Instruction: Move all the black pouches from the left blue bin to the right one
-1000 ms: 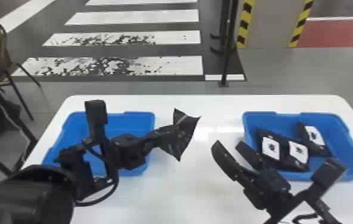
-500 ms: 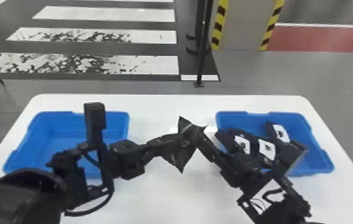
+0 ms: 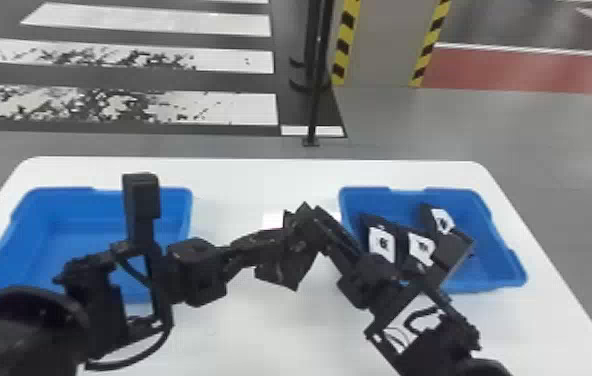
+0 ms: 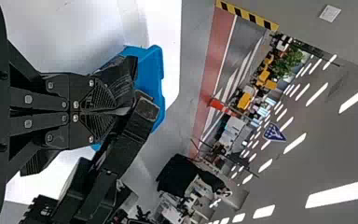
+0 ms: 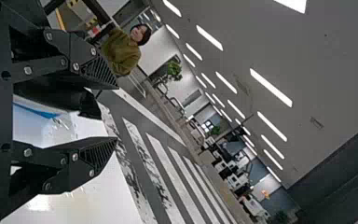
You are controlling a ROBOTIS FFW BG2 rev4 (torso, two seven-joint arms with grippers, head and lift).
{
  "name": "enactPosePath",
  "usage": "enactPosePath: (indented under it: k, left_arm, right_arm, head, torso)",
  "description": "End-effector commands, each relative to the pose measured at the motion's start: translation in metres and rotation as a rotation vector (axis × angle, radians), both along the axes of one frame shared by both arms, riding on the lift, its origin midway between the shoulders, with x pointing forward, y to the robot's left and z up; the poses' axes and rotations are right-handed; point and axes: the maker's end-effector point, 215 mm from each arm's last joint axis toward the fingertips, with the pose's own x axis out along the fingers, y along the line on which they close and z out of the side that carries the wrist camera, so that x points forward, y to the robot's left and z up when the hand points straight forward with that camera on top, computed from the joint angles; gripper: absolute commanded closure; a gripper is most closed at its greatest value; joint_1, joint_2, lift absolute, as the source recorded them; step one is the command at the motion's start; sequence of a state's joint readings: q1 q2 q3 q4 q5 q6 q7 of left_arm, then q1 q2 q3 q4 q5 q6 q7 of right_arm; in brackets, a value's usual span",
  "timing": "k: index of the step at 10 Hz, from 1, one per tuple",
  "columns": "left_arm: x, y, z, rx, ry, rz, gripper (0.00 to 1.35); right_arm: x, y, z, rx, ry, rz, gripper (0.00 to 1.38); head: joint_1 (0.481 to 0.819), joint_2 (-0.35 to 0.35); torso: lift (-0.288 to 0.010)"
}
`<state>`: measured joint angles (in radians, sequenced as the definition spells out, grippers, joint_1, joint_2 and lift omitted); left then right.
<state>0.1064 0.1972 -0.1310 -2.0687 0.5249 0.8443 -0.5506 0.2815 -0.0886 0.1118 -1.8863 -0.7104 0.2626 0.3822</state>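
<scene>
Black pouch (image 3: 287, 265) at the fingertips of the left gripper (image 3: 280, 241), in the gap between the left bin (image 3: 85, 240) and the right bin (image 3: 490, 250), above the white table (image 3: 260, 325). It hangs tilted, its long axis running mostly up and down in the head view, a lower corner pointing toward the table's near side. The left gripper's jaws are pinched together on it. The right gripper (image 3: 321, 222) overlaps its upper part, fingers partly open in the right wrist view; whether they touch it cannot be told. The fingers hide part of the pouch, and its creased outline blends into them. Three labelled pouches (image 3: 382, 242) lie in the right bin, partly covered by the right arm (image 3: 410, 325).
</scene>
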Motion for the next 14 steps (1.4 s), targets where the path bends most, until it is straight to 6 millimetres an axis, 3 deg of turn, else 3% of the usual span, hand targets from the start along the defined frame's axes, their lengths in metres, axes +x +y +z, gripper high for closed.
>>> enactPosePath:
  k: [1, 3, 5, 6, 7, 8, 10, 12, 13, 14]
  left_arm:
    - [0.005, 0.006, 0.001, 0.005, -0.008, 0.015, 1.21]
    - [0.008, 0.011, 0.002, 0.009, -0.015, 0.026, 1.21]
    - [0.007, 0.008, 0.005, -0.012, -0.016, 0.028, 1.17]
    - [0.002, 0.005, 0.004, -0.042, -0.001, 0.030, 0.84]
    - [-0.003, 0.006, -0.002, -0.050, 0.018, 0.036, 0.41]
    - [-0.009, 0.006, -0.005, -0.072, 0.034, 0.039, 0.14]
    - [-0.020, 0.013, -0.001, -0.112, 0.045, 0.057, 0.13]
    - [-0.031, 0.025, 0.001, -0.154, 0.061, 0.092, 0.13]
    - [-0.032, 0.035, 0.000, -0.163, 0.063, 0.117, 0.13]
    - [-0.030, 0.044, 0.001, -0.173, 0.048, 0.145, 0.13]
  right_arm:
    - [-0.021, 0.032, -0.006, 0.075, 0.076, 0.104, 1.28]
    - [-0.025, 0.037, -0.002, 0.100, 0.081, 0.121, 1.28]
    - [-0.010, 0.013, 0.003, 0.095, 0.059, 0.065, 1.28]
    - [0.003, -0.005, -0.001, 0.079, 0.056, 0.027, 1.28]
    - [0.019, -0.034, -0.003, 0.050, 0.047, -0.023, 1.28]
    - [0.033, -0.064, -0.005, 0.014, 0.039, -0.072, 1.28]
    - [0.059, -0.127, -0.006, -0.100, 0.014, -0.175, 1.28]
    - [0.083, -0.196, -0.034, -0.260, 0.046, -0.276, 1.25]
    - [0.090, -0.214, -0.053, -0.308, 0.072, -0.293, 0.93]
    - [0.092, -0.245, -0.060, -0.392, 0.065, -0.345, 0.59]
  head:
    - [0.695, -0.076]
    - [0.695, -0.031]
    - [0.695, -0.014]
    - [0.695, -0.029]
    - [0.695, -0.054]
    - [0.695, -0.070]
    - [0.695, -0.144]
    - [0.695, -0.201]
    - [0.695, -0.236]
    - [0.695, -0.257]
  torso:
    - [-0.140]
    - [-0.140]
    - [-0.140]
    - [-0.140]
    - [-0.140]
    - [-0.140]
    - [-0.140]
    - [-0.140]
    - [-0.140]
    - [-0.140]
